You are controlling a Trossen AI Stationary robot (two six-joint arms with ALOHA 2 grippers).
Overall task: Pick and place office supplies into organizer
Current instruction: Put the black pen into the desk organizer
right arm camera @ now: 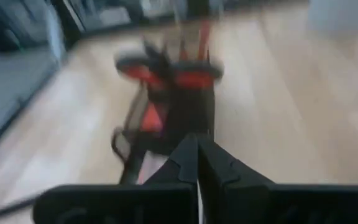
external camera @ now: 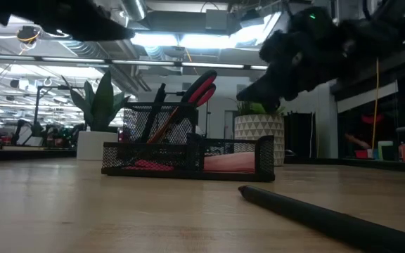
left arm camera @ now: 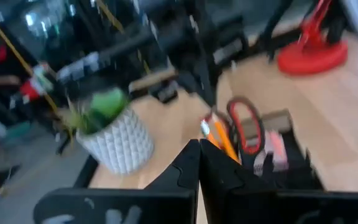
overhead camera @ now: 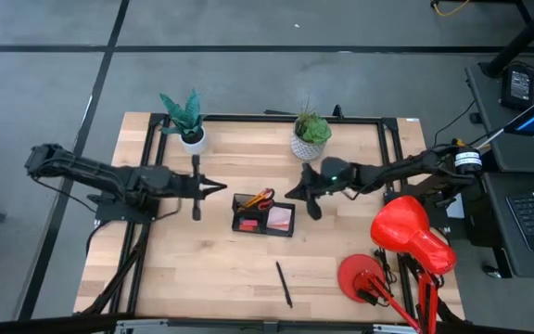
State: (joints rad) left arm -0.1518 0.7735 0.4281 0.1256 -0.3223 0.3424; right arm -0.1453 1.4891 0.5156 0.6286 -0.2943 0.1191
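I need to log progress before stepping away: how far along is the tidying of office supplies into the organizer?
Mostly done. The black mesh organizer already holds the red-handled scissors, orange pencils and a pink sticky-note block. Nothing is in hand: the left gripper and right gripper are both shut and empty, one on each side of the organizer. Left: one dark pen lying on the table near the front edge.

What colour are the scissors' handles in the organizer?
Red; the scissors show best in the low view.
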